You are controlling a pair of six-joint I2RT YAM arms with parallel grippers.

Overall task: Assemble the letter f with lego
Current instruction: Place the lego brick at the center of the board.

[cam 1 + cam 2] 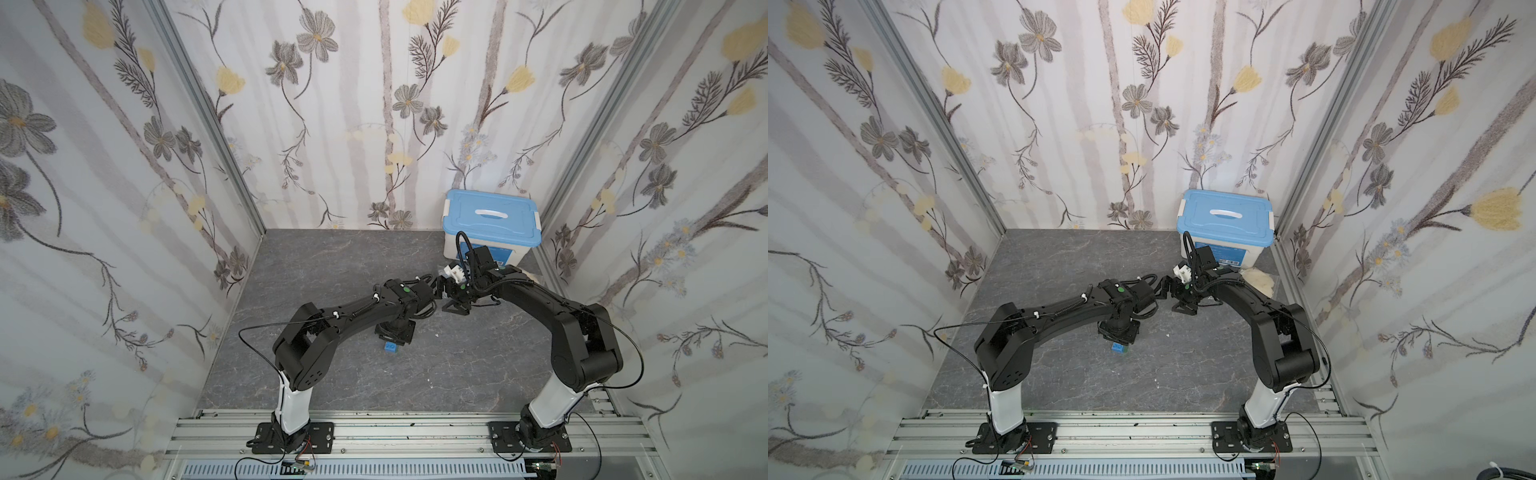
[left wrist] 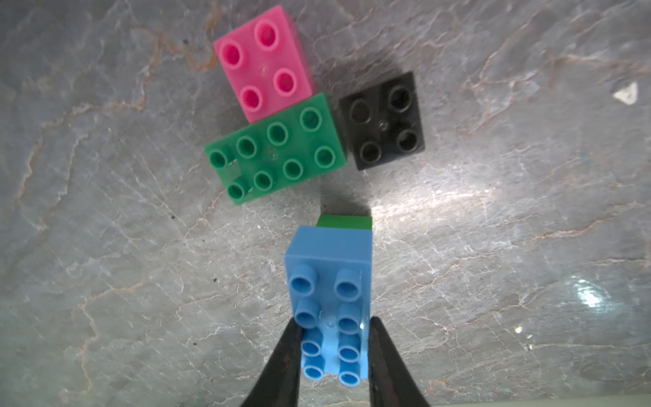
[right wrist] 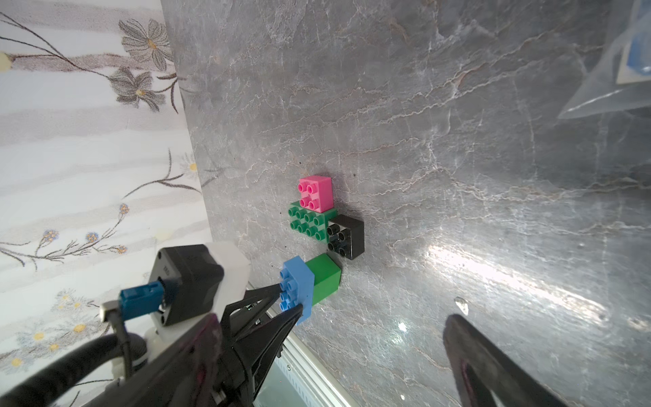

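Five bricks: all bunched together mid-way across your grey marble table (image 1: 332, 266), below the left arm's wrist
left gripper (image 2: 334, 329): your fingers are pinched on the blue brick (image 2: 329, 278), squeezing its long sides at one end, studs up
blue brick: stuck on top of the small green brick (image 3: 326, 280), which sits under the end away from the fingers
small green brick: looks to be down on the table, just beside the black brick (image 2: 382, 121); can't tell if they touch
loose ones: long green brick (image 2: 274, 151) lies flat, studs up, with the pink brick (image 2: 262, 60) tight against one long side and the black brick just off its short end
right gripper (image 3: 331, 320): your jaws are spread wide with nothing between them, hovering near the left wrist
top views: both only show the blue brick (image 1: 390, 347) poking out under the left gripper
box (image 1: 490, 220): white with a blue lid, back right corner, well apart from the bricks
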